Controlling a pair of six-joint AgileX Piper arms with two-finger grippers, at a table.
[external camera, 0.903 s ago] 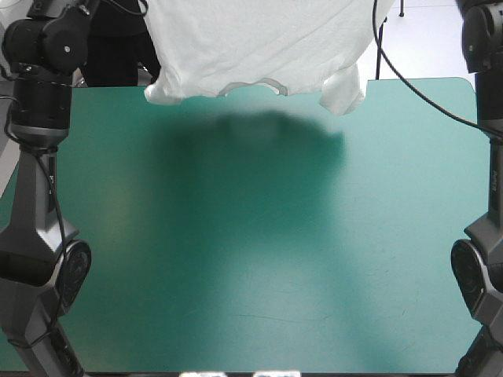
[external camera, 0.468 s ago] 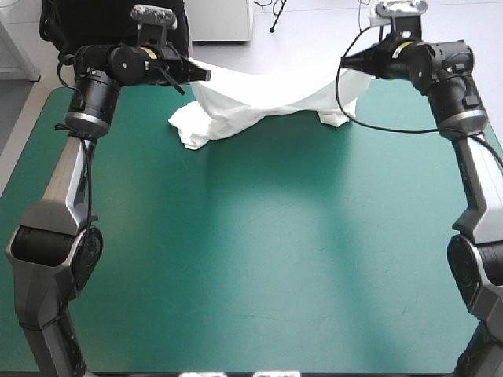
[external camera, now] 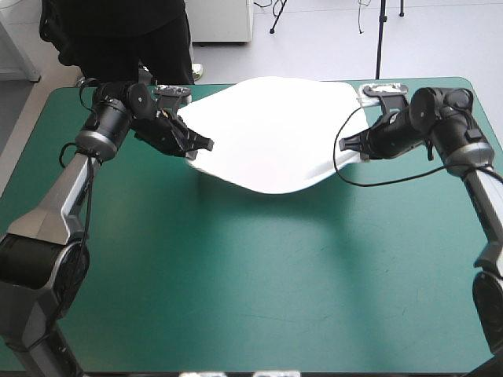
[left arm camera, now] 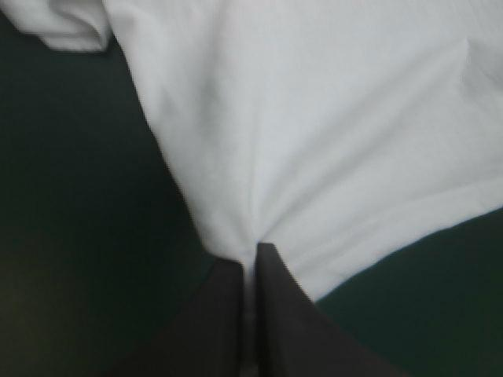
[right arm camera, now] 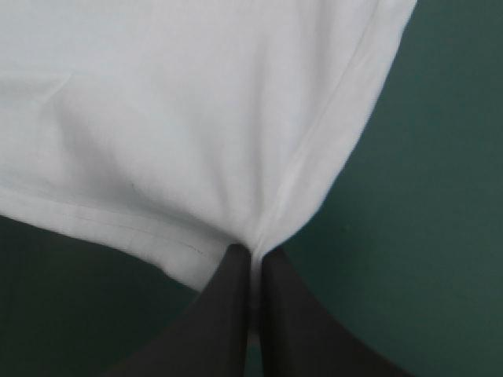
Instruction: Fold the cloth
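Teal-green desk (external camera: 251, 275): white T-shirt (external camera: 271, 133) spread over the far half, left hand (external camera: 200, 146) and right hand (external camera: 347, 146) each clamped on an edge (soft, light, limp; best gripped at corners).

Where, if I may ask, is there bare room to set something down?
Bare: the teal-green cover from the T-shirt's near edge to the table's near edge. Crowded: the far half, where the left claw and right claw hold the T-shirt.

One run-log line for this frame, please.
left gripper: shut on T-shirt | right gripper: shut on T-shirt | T-shirt: stretched between them over far half of table | fold: not started
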